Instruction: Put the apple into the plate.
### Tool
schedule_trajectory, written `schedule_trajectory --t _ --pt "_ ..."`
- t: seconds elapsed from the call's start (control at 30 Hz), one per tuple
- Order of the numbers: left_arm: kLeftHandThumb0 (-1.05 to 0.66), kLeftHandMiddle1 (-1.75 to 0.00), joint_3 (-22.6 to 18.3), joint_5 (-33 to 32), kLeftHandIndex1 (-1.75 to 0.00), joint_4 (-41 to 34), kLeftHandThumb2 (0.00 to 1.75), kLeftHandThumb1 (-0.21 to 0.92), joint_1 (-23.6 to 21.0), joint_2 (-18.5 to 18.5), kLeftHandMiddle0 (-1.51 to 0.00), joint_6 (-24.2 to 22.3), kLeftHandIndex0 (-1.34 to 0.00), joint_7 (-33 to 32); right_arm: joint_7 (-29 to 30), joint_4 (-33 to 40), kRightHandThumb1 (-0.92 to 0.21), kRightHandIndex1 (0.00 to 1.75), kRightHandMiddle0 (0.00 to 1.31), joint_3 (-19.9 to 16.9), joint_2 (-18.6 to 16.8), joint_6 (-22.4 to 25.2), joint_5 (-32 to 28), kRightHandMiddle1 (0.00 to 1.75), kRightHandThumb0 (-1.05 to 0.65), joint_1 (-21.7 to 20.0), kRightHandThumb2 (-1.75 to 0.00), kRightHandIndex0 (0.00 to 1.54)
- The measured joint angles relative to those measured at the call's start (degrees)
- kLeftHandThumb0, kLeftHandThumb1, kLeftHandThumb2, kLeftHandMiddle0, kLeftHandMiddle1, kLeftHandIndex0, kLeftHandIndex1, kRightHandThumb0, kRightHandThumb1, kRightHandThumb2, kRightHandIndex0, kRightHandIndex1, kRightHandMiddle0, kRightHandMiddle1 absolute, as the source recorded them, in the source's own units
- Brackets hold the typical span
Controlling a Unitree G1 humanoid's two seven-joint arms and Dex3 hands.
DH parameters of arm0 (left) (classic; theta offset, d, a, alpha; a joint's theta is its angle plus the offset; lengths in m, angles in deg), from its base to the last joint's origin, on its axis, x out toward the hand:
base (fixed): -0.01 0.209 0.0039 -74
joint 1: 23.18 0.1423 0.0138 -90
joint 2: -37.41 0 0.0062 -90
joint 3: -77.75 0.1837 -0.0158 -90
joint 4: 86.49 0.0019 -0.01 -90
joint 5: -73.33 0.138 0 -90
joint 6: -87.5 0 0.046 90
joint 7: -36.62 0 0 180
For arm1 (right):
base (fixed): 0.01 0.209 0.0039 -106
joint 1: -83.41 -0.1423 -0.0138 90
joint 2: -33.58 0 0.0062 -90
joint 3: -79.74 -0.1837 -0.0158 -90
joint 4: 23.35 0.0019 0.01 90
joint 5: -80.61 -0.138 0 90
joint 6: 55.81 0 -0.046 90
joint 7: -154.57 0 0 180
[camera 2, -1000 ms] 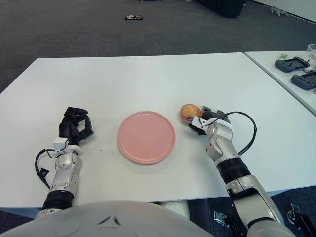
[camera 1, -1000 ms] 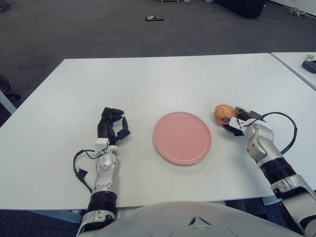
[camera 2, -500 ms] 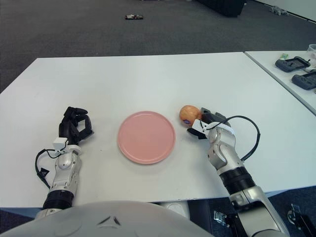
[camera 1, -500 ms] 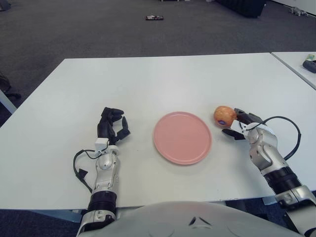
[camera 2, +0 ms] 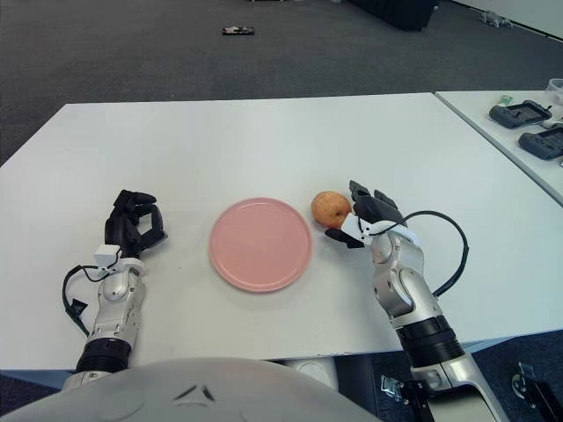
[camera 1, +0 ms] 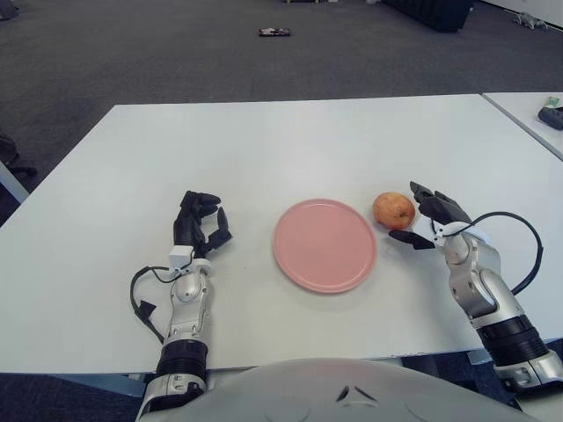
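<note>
Apple: the apple [camera 1: 392,210] sits on the white table [camera 1: 290,141], just off the right rim of the plate, touching or nearly touching it; I cannot tell which. It is towards the near right part of the table, well in from the right edge.

Plate: the pink plate [camera 1: 324,245] lies flat and bare near the middle of the near half of the table, directly left of the apple.

Direction from my hand: the apple lies to the left of my right hand [camera 1: 429,220], on the plate side, so the apple is between my hand and the plate. The line from hand through apple to plate runs roughly along the near edge of the table.

Long axis: the apple is near round, so I judge no approach angle matters much; only the leftward path does.

Nearer hand: my right hand is just beside the apple; my left is well apart, on the far side of the plate. The right is the one for this job.

Right hand state: my fingers are spread wide, upper ones beside the apple's right flank and the thumb [camera 1: 406,236] low towards its near side. They hold nothing; whether a fingertip touches the skin I cannot tell.

Left hand: my left hand [camera 1: 199,223] shows left of the plate with its fingers curled in, holding nothing, idle.

Judgement: the apple is not yet in the plate. The next move calls for closing on it and a short carry left over the rim, or it may roll off.
</note>
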Motion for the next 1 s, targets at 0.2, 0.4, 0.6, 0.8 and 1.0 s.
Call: schedule_trajectory --t 0.2,0.4,0.6,0.8,1.0 --pt "-0.45 -1.75 0.1 0.1 -1.75 0.0 1.21 0.41 0.0 -0.1 -0.83 0.0 -0.53 0.0 0.3 1.6 -0.51 0.00 0.00 -0.2 -0.1 -0.1 0.0 0.00 -1.00 0.3 -0.62 0.00" --pt "-0.45 -1.75 0.0 0.1 -1.75 0.1 1.21 0.41 0.0 -0.1 -0.84 0.0 -0.53 0.0 0.8 2.9 -0.39 0.00 0.00 -0.2 -0.5 -0.1 0.1 0.00 -0.92 0.6 -0.75 0.00" --pt "-0.45 -1.75 0.0 0.0 -1.75 0.1 1.21 0.41 0.0 -0.1 -0.84 0.0 -0.53 0.0 1.4 4.1 -0.32 0.00 0.00 -0.3 -1.3 0.5 0.7 0.00 -0.87 0.8 -0.82 0.00" --pt "-0.45 -1.75 0.0 0.0 -1.75 0.0 1.22 0.41 0.0 0.0 -0.86 0.0 -0.54 0.0 1.7 4.7 -0.34 0.00 0.00 -0.2 -1.7 0.1 0.7 0.00 -0.94 0.8 -0.82 0.00" --pt "-0.45 -1.75 0.1 0.2 -1.75 0.0 1.22 0.41 0.0 -0.1 -0.87 0.0 -0.54 0.0 1.8 4.6 -0.38 0.00 0.00 0.5 -1.6 -1.9 0.8 0.00 -0.98 0.6 -0.79 0.00"
